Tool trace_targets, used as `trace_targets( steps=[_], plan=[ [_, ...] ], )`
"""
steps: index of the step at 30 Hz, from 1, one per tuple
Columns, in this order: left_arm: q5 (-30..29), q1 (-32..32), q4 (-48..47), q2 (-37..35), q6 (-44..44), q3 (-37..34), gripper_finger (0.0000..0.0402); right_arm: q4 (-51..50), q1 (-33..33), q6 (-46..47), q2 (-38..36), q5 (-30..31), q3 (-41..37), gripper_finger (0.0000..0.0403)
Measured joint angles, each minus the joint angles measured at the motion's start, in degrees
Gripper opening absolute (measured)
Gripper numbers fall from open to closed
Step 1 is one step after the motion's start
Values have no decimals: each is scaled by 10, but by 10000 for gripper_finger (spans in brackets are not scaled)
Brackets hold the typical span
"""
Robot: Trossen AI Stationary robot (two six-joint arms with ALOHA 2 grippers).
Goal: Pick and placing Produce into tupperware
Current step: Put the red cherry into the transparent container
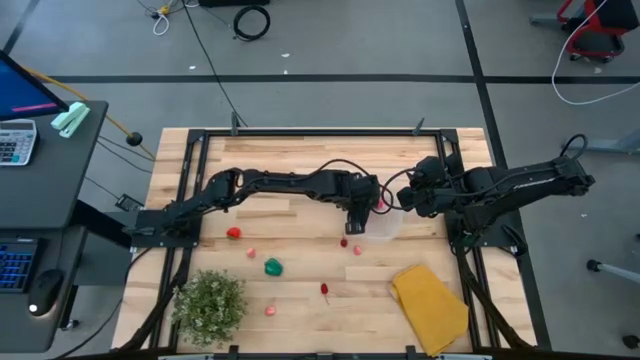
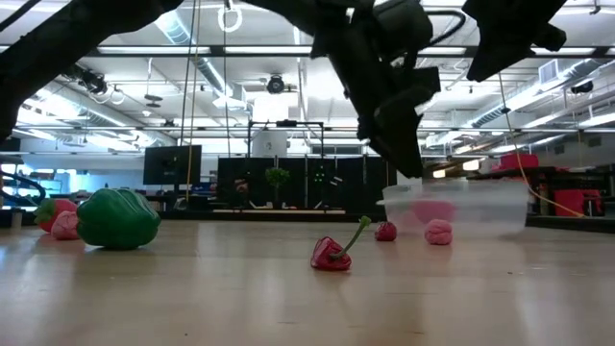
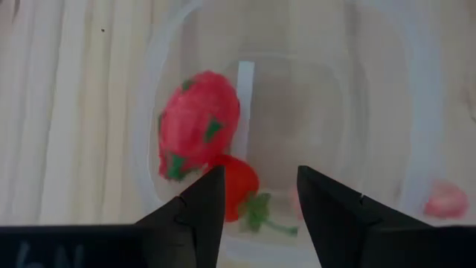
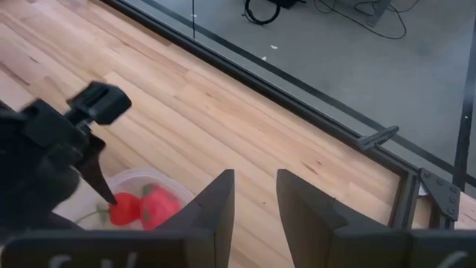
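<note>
Left tool (image 3: 254, 195) open, empty above tupperware (image 3: 387, 112), right tool (image 4: 255, 199) open, empty

My left arm reaches across the counter toward the middle, its dark two-finger left claw (image 1: 357, 222) pointing down with the fingers (image 3: 199, 211) spread and nothing between them. My right arm is folded in from the right side, its dark right claw (image 1: 412, 195) raised near the left one, fingers (image 4: 216, 208) parted and empty.
</note>
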Motion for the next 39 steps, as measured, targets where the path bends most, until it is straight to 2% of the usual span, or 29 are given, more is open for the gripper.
trace_targets(
  steps=[5,9,13,16,19,24,28,34,39],
  plan=[
    [-14,-3,-86,0,4,51,173,0,0,0,0,-5,0,110],
    [-16,-2,-220,0,-11,80,171,0,3,0,0,-16,0,110],
    [5,-11,-329,0,-72,80,161,0,13,0,0,-18,0,110],
    [18,-33,-362,-1,-92,67,150,0,23,0,0,-18,0,110],
    [22,-62,-360,1,-114,51,139,0,33,0,0,-18,0,110],
    [21,-104,-280,0,-128,15,135,0,46,0,0,-18,0,110],
    [16,-121,-220,0,-123,-7,153,5,48,0,0,-18,0,110],
    [-73,-118,-143,0,-142,-34,191,8,48,0,0,-18,0,110],
    [-75,-108,-99,0,-169,-63,216,8,48,0,0,-18,0,110]
  ],
)
